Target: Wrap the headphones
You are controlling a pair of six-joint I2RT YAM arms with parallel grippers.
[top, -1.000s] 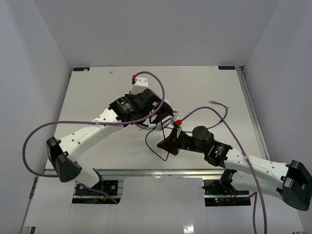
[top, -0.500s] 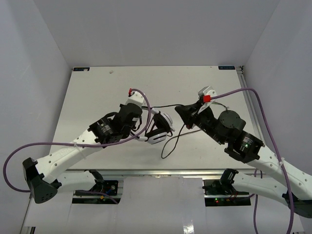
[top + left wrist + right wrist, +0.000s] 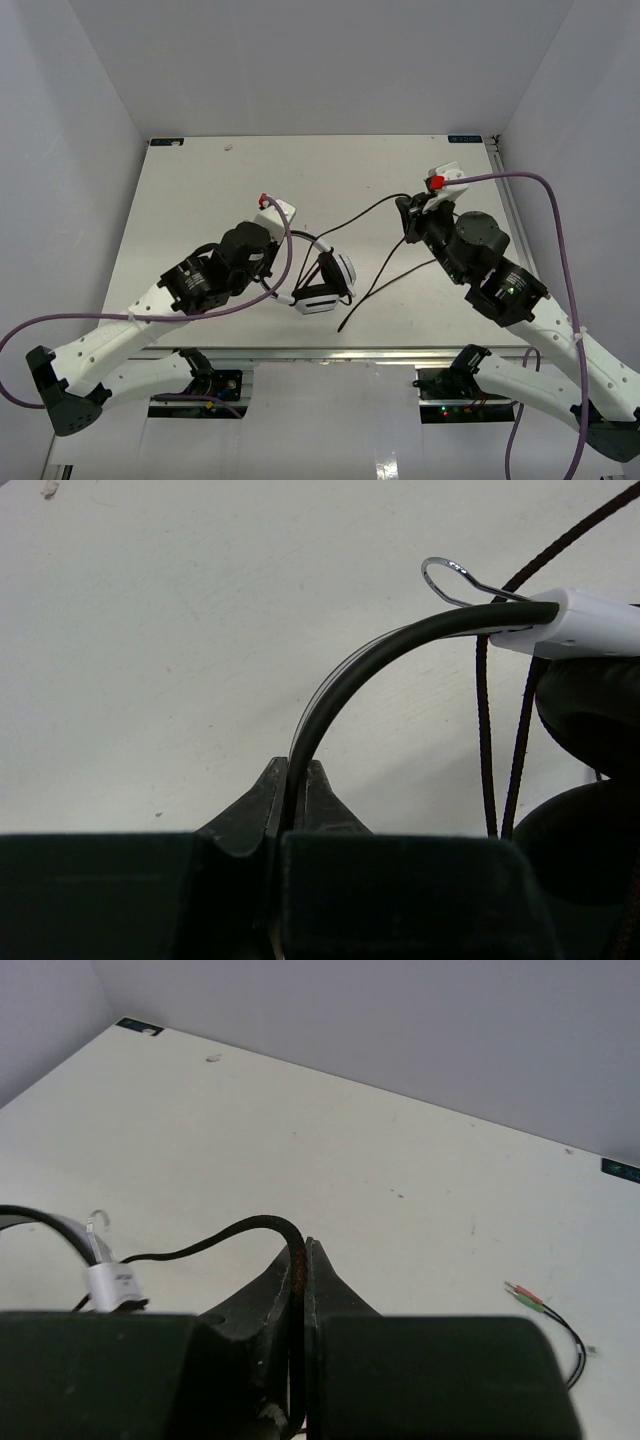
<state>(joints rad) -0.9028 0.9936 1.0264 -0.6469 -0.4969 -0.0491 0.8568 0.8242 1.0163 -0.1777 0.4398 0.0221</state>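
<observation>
Left wrist view: the left gripper [image 3: 295, 785] clamps the headband [image 3: 330, 695], anchoring the headphones [image 3: 330, 285]. The right gripper [image 3: 300, 1260] pinches the black cord [image 3: 250, 1228] and holds it clear of the earcups, likely ready for winding.

No legible text, label or number on anything visible, except the dark labels at the table's back corners.

Shows white link shells [image 3: 120, 328], black round joint motors [image 3: 478, 240], thick purple cables [image 3: 510, 177], red plugs [image 3: 437, 182], black wedge-fingered left hand [image 3: 295, 772] and right hand [image 3: 300, 1248].
</observation>
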